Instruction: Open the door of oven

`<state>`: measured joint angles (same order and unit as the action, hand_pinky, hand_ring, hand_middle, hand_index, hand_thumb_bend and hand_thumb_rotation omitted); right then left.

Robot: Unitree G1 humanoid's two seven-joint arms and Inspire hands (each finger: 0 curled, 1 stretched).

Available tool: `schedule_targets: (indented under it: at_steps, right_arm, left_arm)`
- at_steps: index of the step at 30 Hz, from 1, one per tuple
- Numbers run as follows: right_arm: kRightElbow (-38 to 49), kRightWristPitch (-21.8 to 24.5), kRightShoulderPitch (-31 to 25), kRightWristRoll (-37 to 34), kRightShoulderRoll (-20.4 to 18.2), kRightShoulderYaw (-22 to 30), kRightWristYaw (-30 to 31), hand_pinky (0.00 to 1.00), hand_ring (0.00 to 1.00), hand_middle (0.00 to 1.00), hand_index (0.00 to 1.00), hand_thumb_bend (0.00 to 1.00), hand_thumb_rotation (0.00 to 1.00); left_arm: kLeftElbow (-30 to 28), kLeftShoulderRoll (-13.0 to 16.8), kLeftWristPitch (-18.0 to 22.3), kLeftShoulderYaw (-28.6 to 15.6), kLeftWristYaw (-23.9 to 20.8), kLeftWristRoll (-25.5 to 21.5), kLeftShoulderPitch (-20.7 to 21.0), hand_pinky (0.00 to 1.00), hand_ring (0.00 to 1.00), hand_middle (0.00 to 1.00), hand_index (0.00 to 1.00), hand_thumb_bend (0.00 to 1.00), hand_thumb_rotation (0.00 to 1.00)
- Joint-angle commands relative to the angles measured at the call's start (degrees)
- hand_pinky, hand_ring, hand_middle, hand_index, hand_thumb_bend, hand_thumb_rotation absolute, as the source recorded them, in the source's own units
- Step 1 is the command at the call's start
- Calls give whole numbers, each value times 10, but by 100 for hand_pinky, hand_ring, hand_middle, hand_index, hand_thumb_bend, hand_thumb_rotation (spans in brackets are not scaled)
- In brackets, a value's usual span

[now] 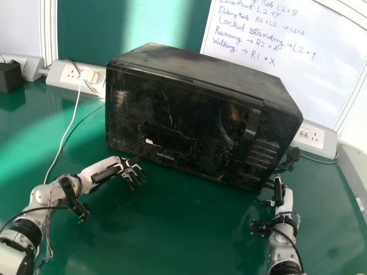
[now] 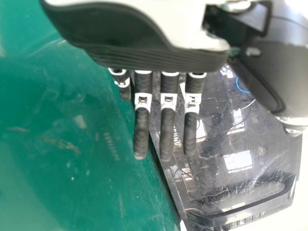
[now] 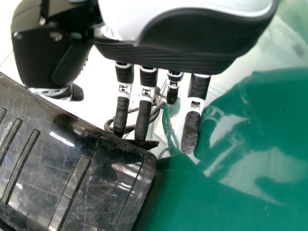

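Note:
The black oven (image 1: 183, 120) stands on the green table with its door shut; its handle (image 1: 250, 134) runs upright near the right of the front. My left hand (image 1: 131, 170) is just before the oven's lower left front, its fingers straight. In the left wrist view the left hand (image 2: 167, 110) has its fingers extended, with the oven door (image 2: 216, 144) beyond them. My right hand (image 1: 278, 192) is by the oven's lower right corner. In the right wrist view the right hand (image 3: 147, 103) has straight fingers beside the oven's corner (image 3: 144, 168); whether they touch it, I cannot tell.
Behind the oven's left side is a wall socket strip (image 1: 64, 74) with a white cable (image 1: 73, 117) running down over the table. Another socket (image 1: 309, 136) and a black cable are behind the right side. A whiteboard (image 1: 321, 74) stands at the back, and a dark box (image 1: 10, 77) at far left.

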<state>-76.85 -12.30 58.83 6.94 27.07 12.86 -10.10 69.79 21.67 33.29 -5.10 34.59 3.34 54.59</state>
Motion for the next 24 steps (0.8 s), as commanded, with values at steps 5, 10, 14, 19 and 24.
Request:
schedule_targets:
  at_steps: [5, 10, 14, 19, 24]
  right_arm:
    - [3, 4, -13, -5, -2, 1, 2, 34, 45, 64, 65, 55, 76]
    - [3, 4, -13, -6, -1, 1, 2, 34, 45, 64, 64, 56, 78]
    - [3, 0, -14, -3, -1, -1, 0, 34, 44, 64, 63, 57, 82]
    - [3, -3, -15, -4, -2, 1, -1, 34, 44, 63, 61, 61, 89]
    - [4, -4, -17, -5, -2, 1, 1, 34, 45, 64, 64, 59, 92]
  left_arm:
    - [-5, 4, 3, 0, 6, -7, -12, 35, 43, 51, 58, 75, 73]
    - [-9, 6, 0, 4, 0, -1, -13, 37, 44, 51, 58, 75, 74]
    - [-10, 3, -5, -2, 12, -11, -13, 37, 44, 52, 59, 75, 74]
    - [-9, -4, -18, -20, 43, -42, -13, 36, 43, 53, 59, 77, 74]
    - [-29, -14, -53, -37, 112, -93, -17, 33, 48, 59, 63, 84, 78]
